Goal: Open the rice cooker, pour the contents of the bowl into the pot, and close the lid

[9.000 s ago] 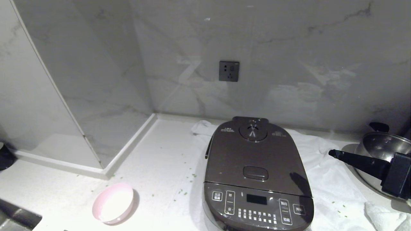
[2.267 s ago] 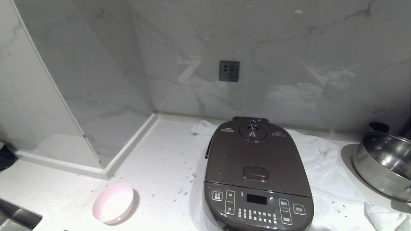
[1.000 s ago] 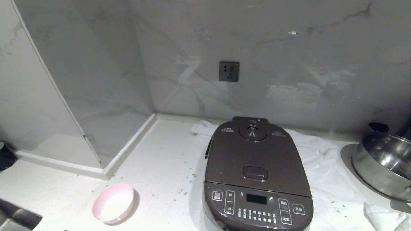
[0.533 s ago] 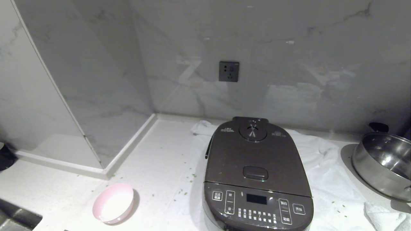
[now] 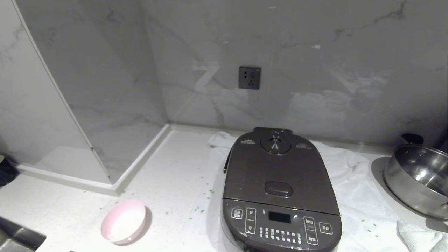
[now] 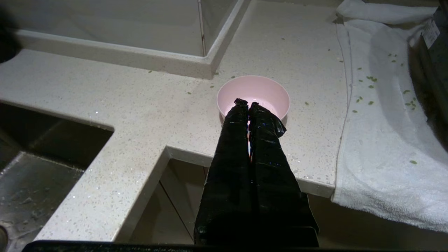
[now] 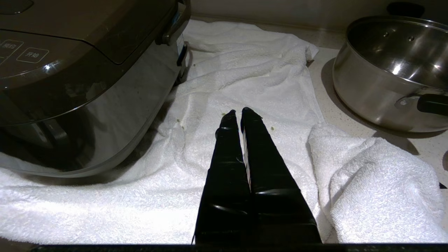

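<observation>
Rice cooker (image 5: 281,190): one before me
Bowl (image 5: 123,221): one
Steel pan (image 5: 416,178): one
White towels (image 5: 353,189): I cannot tell
Wall socket (image 5: 249,77): one

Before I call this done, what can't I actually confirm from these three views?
- The pot: hidden in every view under the shut lid of the rice cooker.
- The bowl: its floor is washed out in the head view, and the left gripper covers part of it in the left wrist view.
- Steel pan: cut by the head view's right edge.

Rice cooker (image 5: 281,196), lid (image 5: 278,171) shut (pink bowl (image 5: 123,221) upright left).
</observation>
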Robot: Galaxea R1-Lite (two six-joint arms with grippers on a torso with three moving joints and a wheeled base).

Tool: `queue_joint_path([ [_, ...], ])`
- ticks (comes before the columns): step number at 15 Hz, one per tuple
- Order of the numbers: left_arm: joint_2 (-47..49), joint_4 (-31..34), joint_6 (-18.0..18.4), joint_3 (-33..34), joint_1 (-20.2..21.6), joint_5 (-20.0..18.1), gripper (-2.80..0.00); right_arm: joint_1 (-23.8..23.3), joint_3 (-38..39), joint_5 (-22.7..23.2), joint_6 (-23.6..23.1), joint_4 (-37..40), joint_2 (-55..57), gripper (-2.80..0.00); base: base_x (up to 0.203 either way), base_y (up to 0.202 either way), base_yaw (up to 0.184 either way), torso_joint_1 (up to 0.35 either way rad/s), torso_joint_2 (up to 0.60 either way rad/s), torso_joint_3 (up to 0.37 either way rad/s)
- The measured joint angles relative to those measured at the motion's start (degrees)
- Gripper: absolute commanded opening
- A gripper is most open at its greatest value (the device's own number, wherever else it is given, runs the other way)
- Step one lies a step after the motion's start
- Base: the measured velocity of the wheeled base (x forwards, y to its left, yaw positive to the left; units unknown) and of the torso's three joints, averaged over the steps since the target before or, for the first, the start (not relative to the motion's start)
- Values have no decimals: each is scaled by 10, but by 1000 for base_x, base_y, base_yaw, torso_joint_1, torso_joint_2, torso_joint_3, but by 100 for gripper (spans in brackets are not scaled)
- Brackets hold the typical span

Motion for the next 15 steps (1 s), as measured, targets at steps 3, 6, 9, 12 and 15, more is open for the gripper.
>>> queue_joint_path([
  [3,0,0,1,0,0,-1,-280,0,0,0,-2,0,0,-280,0,0,0,0,0,0],
  [6,0,0,0,0,0,0,-280,0,0,0,-1,0,0,-280,0,0,0,0,0,0],
  [9,0,0,-1,0,0,1,-280,0,0,0,0,0,0,-280,0,0,0,0,0,0],
  [12,0,0,-1,0,0,1,-280,0,0,1,-1,0,0,-280,0,0,0,0,0,0],
  [15,0,0,-2,0,0,1,-280,0,0,0,1,0,0,-280,0,0,0,0,0,0],
])
